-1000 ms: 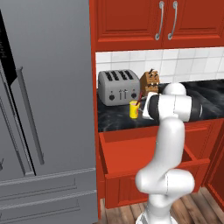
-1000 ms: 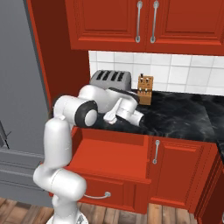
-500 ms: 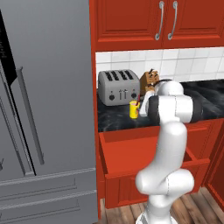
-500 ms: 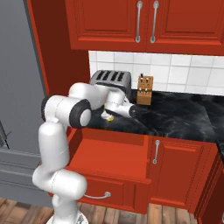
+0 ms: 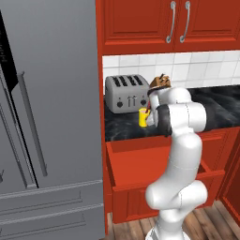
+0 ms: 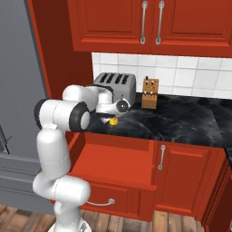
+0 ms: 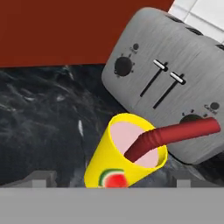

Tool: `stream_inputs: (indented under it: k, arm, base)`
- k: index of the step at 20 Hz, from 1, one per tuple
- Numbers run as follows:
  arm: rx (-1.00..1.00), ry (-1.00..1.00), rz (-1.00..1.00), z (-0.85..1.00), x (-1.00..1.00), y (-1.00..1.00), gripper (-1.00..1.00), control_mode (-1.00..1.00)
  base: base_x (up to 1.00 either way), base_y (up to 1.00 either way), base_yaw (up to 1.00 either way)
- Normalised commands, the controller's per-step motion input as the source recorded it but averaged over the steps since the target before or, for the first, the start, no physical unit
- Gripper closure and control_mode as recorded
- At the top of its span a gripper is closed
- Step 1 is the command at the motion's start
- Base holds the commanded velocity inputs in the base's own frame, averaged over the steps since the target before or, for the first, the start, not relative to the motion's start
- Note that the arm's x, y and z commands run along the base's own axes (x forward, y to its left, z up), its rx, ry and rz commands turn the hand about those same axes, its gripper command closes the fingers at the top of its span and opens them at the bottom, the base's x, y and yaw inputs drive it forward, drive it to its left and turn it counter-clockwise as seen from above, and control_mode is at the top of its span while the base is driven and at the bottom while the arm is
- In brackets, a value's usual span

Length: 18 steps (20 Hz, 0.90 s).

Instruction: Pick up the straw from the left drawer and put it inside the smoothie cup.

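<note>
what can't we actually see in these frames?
- Lower end of the straw: hand view, sunk in the smoothie cup.
- Cup's base: hand view, cut off at the bottom.
- Hand: left base view, behind the arm's own links.
- Cup: right base view, mostly behind the arm.
- Left drawer floor: left base view, partly behind the arm.

Red straw [image 7: 175, 133] leans in yellow cup [image 7: 114, 168], bent end out over rim. Cup upright on tabletop [image 7: 39, 122]; red drawer [image 5: 140, 161] open.
</note>
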Motion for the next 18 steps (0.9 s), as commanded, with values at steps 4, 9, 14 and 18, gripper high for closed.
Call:
stream_inputs:
  k: [4,9,14,18]
  arm:
    - [-0.03,0.18,-0.23,0.00,-0.22,-0.34,-1.00,-1.00]
    - [0.00,0.16,-0.19,0.02,-0.60,-0.45,-1.00,-1.00]
    - [0.00,0.15,-0.15,0.07,-0.93,-0.34,-1.00,-1.00]
    - [0.00,0.14,-0.11,0.45,-0.82,-0.01,-1.00,-1.00]
  base:
    - [0.00,0.00,0.00]
    - [0.00,0.00,0.00]
    - [0.00,0.00,0.00]
    - [0.00,0.00,0.00]
